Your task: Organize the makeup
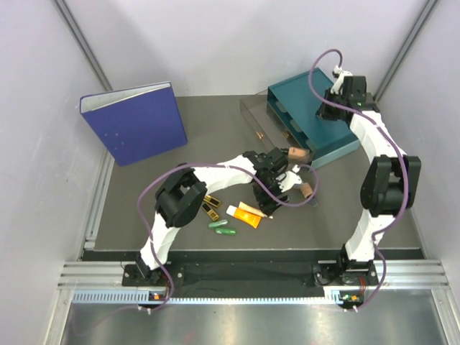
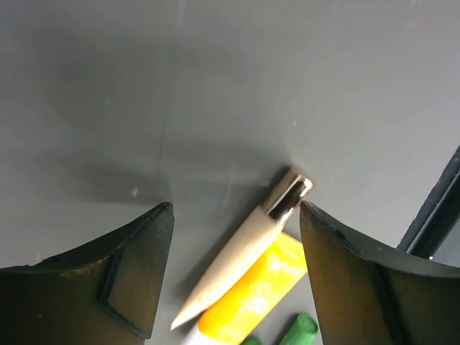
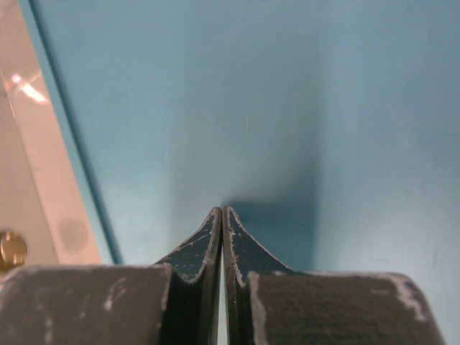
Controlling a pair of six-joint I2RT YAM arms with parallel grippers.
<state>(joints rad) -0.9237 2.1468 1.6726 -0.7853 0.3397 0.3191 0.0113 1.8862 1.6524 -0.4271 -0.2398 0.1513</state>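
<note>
The beige bottle (image 2: 244, 251) lies between spread left fingers (image 2: 136, 266), cap beside one.

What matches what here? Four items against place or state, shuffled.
1 left hand
2 right hand
3 blue binder
4 green capsules

A shut, above teal drawer box
B far left of the table
C open, either side of beige bottle
D lying beside yellow-orange tube

Pairs: 1-C, 2-A, 3-B, 4-D
</note>
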